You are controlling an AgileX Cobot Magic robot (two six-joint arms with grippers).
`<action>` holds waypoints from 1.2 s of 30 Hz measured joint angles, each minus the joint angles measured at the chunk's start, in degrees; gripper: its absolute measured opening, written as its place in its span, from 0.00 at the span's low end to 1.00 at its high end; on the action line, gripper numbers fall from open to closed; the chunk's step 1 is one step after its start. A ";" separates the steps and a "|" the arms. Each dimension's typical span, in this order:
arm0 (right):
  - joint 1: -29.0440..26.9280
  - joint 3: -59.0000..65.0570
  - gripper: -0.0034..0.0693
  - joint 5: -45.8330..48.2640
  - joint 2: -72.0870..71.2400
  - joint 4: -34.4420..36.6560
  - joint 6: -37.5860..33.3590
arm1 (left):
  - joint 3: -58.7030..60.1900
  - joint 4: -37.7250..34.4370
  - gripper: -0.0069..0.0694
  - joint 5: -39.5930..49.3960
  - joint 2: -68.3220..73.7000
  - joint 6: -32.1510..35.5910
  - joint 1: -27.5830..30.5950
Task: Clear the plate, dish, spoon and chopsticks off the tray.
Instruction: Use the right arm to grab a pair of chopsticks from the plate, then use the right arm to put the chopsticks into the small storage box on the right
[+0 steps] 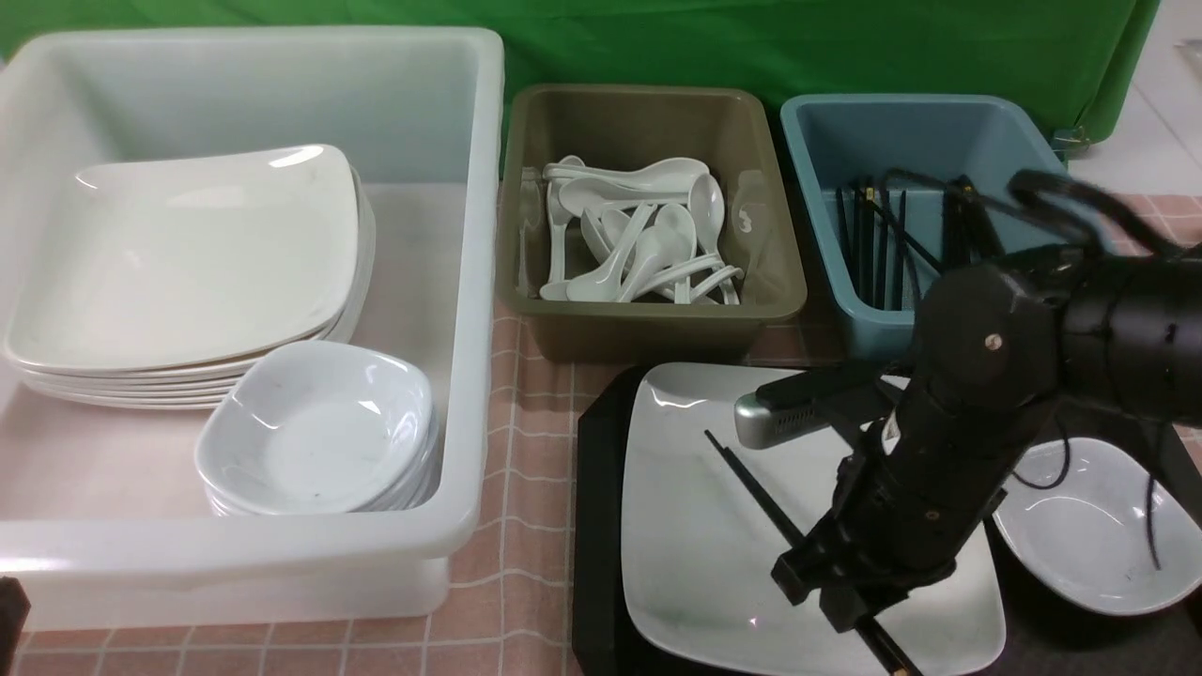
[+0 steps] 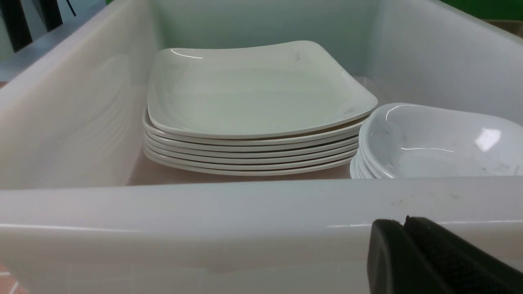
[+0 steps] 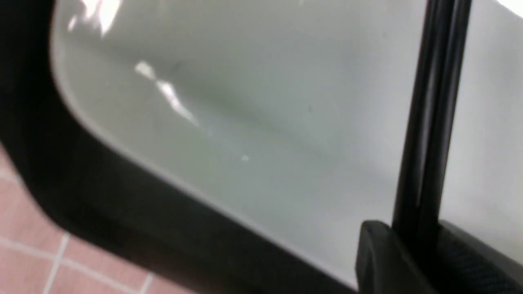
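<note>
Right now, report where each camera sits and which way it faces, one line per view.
Front view: between the arms, facing forward over the tray and white tub; the right arm and right tool show.
Left wrist view: on the left wrist, facing into the white tub at stacked plates and stacked dishes; the closed left tool shows.
Right wrist view: on the right wrist, close above the plate; the right tool grips the chopsticks.
Shared: front and right wrist views both show plate, tray, chopsticks.
</note>
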 joint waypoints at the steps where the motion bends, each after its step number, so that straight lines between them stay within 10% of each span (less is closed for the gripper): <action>1: 0.00 -0.07 0.28 0.99 -1.52 0.00 -0.11 | 0.00 0.00 0.12 0.00 0.00 0.00 0.00; 13: -0.76 -0.07 0.28 -6.03 -20.30 -5.62 -1.04 | 0.00 0.00 0.12 0.00 0.00 0.00 0.00; 27: -20.65 -0.15 0.28 -64.59 -10.80 -7.61 16.77 | 0.00 0.00 0.12 0.00 0.00 0.00 0.00; 36: -22.45 -7.82 0.28 -70.57 2.76 -7.60 19.25 | 0.00 0.00 0.12 0.00 0.00 -0.06 0.00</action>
